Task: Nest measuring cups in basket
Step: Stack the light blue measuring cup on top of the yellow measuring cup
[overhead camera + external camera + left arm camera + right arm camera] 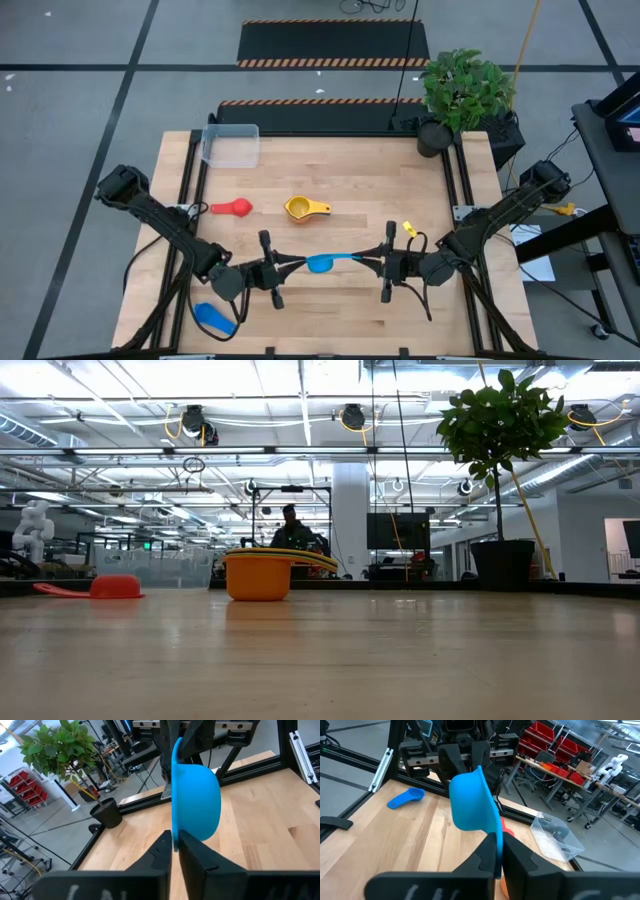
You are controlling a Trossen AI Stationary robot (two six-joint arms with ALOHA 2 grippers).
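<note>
- The left pincer (281, 265) and the right pincer (380, 264) face each other over the near part of the worktop (350, 180); between them hangs a light blue cup (321, 264), raised off the wood
- The left pincer is closed to a thin slit on the rim of that cup's bowl; in its wrist view the bowl (196, 802) stands on edge just beyond the fingertips (162, 847)
- The right pincer is clamped narrowly on the cup's handle; in its wrist view the bowl (470, 802) tilts up past the fingers (487, 852)
- A second light blue cup (213, 317) lies behind and beside the left pincer, near the worktop's front edge
- A yellow cup (303, 208) sits beyond both pincers, roughly level with the gap between them; an orange bowl appears nested under it in the low view (258, 574)
- A red cup (234, 208) lies beyond the left pincer, beside the yellow one
- The clear basket (232, 144) stands at the far corner, well apart from the left pincer
- A potted plant (462, 92) stands at the far corner beyond the right pincer
</note>
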